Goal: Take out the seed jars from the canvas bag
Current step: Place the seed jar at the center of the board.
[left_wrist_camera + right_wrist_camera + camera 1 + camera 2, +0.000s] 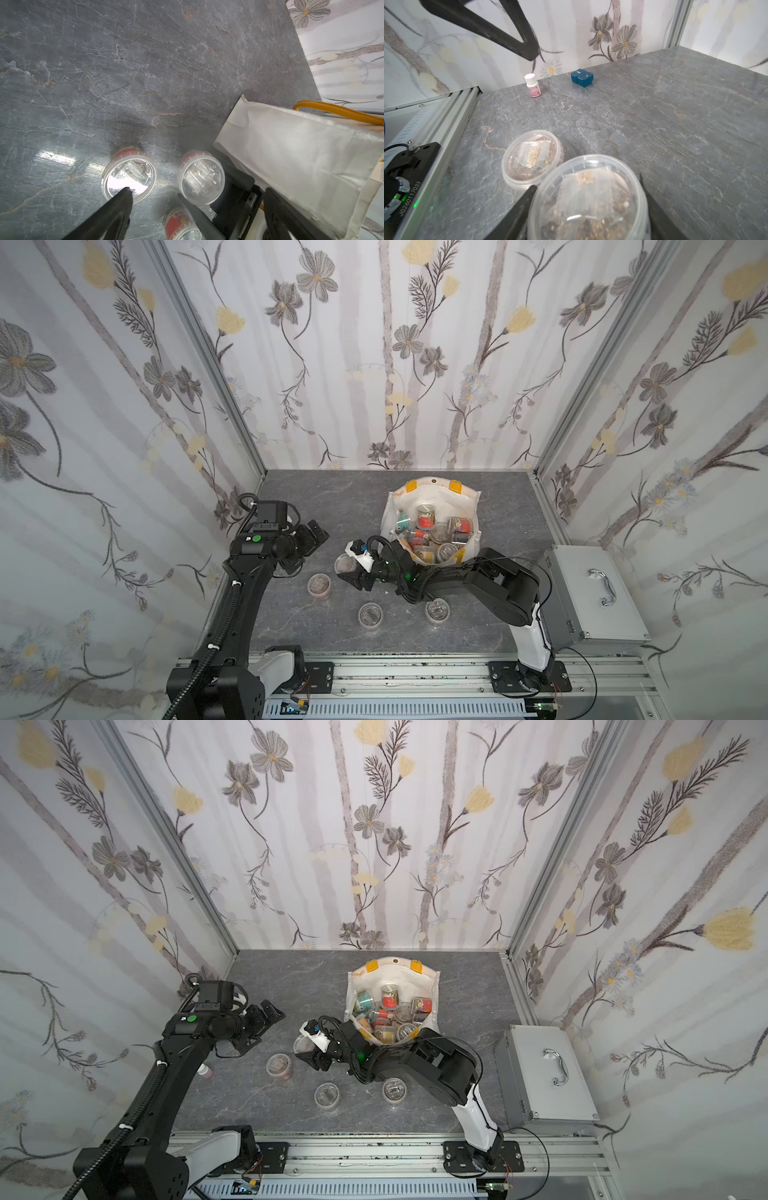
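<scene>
Between flowered walls [374, 364], a grey tabletop [311, 497] bears seed jars [319, 585].

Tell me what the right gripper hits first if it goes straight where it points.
Probably the seed jar on the table, just ahead of the held jar in the right gripper, though it might pass above.

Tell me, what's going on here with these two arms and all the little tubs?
The robot is unpacking the canvas bag. Its right gripper holds one seed jar just outside the bag. Three jars stand on the grey table, and many more jars lie in the bag. The left gripper hangs open and empty nearby.
</scene>
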### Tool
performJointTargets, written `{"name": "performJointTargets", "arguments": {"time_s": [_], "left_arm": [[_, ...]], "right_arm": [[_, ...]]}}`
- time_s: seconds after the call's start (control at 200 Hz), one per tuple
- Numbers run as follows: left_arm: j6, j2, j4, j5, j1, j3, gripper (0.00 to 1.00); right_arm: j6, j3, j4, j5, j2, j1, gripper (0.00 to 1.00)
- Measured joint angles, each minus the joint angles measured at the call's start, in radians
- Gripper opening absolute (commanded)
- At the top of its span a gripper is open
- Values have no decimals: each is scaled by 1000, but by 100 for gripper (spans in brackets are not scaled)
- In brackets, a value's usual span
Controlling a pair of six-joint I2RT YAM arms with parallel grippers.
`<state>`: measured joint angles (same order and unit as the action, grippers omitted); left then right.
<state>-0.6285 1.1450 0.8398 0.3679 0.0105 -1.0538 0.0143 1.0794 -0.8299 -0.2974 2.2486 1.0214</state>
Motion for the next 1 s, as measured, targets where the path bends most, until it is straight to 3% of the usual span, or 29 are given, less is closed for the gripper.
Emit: {"name": "performJointTargets", "arguments": {"time_s": [0.669, 0.844, 0.999], "left_arm": [[-3, 23, -8, -5, 0, 33, 100], [-4, 22, -14, 8, 0, 31, 100], [1, 8, -29, 55, -5, -5, 100]], "right_arm": [[0, 21, 13, -45, 71, -8, 76], [1, -4, 37, -45, -36, -9, 76], [42, -48, 85, -48, -243, -10, 77]]}}
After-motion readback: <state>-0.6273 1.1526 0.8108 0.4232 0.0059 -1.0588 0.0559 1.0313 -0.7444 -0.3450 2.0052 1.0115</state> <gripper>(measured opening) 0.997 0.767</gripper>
